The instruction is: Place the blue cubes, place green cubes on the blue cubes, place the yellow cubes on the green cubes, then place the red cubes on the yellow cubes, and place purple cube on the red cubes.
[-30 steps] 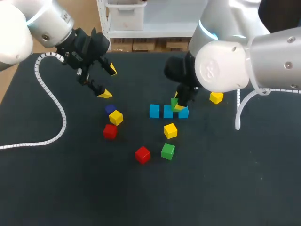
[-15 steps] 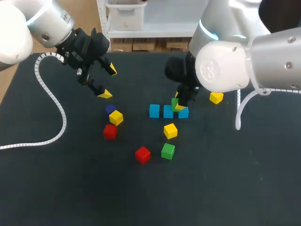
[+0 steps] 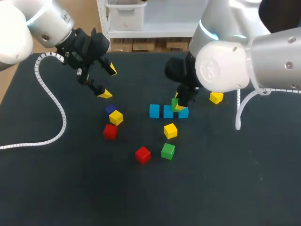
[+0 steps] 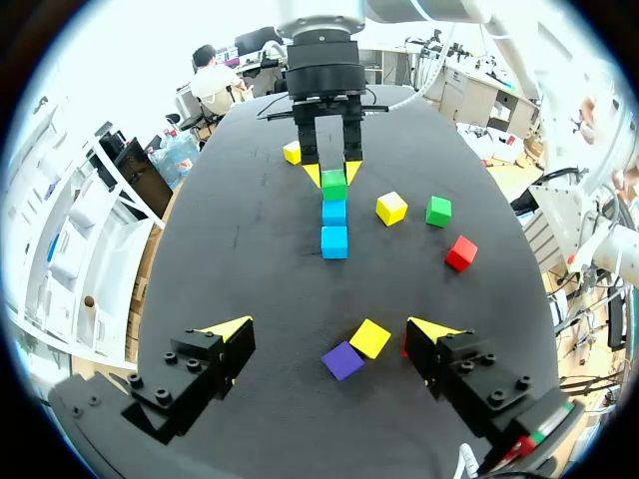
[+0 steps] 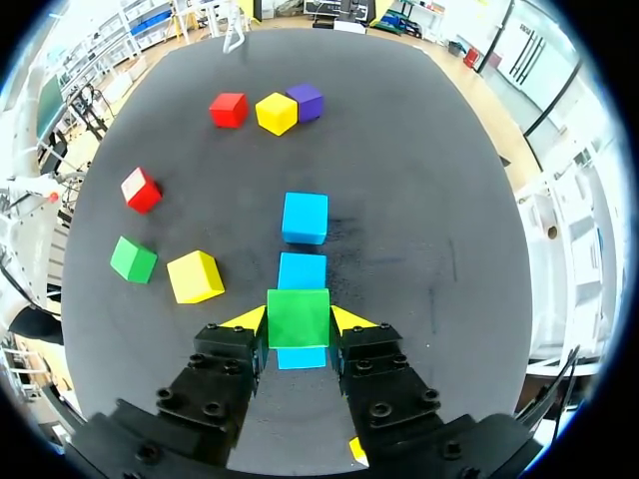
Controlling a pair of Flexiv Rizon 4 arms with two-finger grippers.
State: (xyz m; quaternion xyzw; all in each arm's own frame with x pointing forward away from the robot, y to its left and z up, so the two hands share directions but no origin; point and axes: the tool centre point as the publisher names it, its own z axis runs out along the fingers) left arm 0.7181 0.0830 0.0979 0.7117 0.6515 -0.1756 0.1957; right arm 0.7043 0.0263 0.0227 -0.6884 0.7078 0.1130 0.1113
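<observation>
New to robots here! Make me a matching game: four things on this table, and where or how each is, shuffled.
1 purple cube
2 held green cube
3 loose green cube
4 left gripper

A open, holding nothing
B between the right gripper's fingers, above the blue cubes
C on the table beside the red cube nearest the robot
D the cube nearest the left gripper

Pairs: 1-D, 2-B, 3-C, 4-A

Robotics lab bench — two white industrial arms, left arm [image 3: 28,23] in from 10 o'clock, right arm [image 3: 235,61] from 2 o'clock, over a black-matted table [image 3: 70,188]. White coiled cable [image 3: 51,103] trails at 9 o'clock — small coloured cubes [image 3: 170,130] scattered mid-table.
</observation>
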